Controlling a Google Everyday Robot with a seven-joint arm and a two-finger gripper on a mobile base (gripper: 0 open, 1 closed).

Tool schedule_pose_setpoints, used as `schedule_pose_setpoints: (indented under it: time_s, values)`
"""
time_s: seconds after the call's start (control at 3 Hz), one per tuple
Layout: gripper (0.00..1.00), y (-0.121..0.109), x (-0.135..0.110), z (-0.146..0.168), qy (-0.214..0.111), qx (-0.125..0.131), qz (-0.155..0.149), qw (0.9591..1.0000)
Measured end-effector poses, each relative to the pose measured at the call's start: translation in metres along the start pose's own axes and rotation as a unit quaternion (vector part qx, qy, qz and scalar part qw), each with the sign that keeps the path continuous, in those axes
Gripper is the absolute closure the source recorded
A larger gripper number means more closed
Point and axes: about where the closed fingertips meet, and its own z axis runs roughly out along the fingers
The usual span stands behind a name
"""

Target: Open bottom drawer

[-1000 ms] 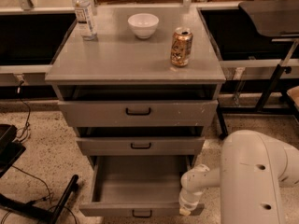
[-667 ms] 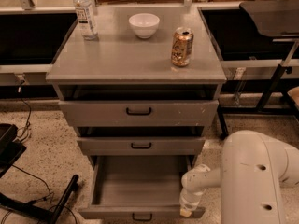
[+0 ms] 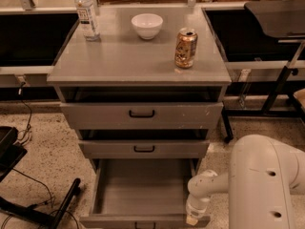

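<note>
The bottom drawer [image 3: 143,194] of the grey metal cabinet is pulled far out, and its plain grey tray interior is empty. Its low front [image 3: 109,222] lies at the lower edge of the view with a small black loop handle [image 3: 144,224]. My white arm [image 3: 259,185] reaches in from the lower right. The gripper [image 3: 193,218] hangs at the drawer's front right corner, by the front edge. The middle drawer [image 3: 143,149] and the tall top drawer [image 3: 141,114] stand slightly ajar above.
On the cabinet top stand a water bottle [image 3: 86,14], a white bowl [image 3: 147,26] and a gold can [image 3: 185,47]. A black stand leg [image 3: 64,204] and cables [image 3: 33,185] lie on the speckled floor at left. Dark table frames [image 3: 276,87] stand at right.
</note>
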Motion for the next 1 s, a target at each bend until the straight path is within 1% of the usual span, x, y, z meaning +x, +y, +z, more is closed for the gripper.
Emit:
schedule_pose_setpoints:
  time_s: [0.33, 0.67, 1.0]
  values:
    - [1.0, 0.011, 0.0137, 0.0023, 0.005, -0.018, 0.007, 0.9998]
    - [1.0, 0.0104, 0.0135, 0.0021, 0.005, -0.018, 0.007, 0.9998]
    - [1.0, 0.0174, 0.0218, 0.0042, 0.008, -0.032, 0.01, 0.9994]
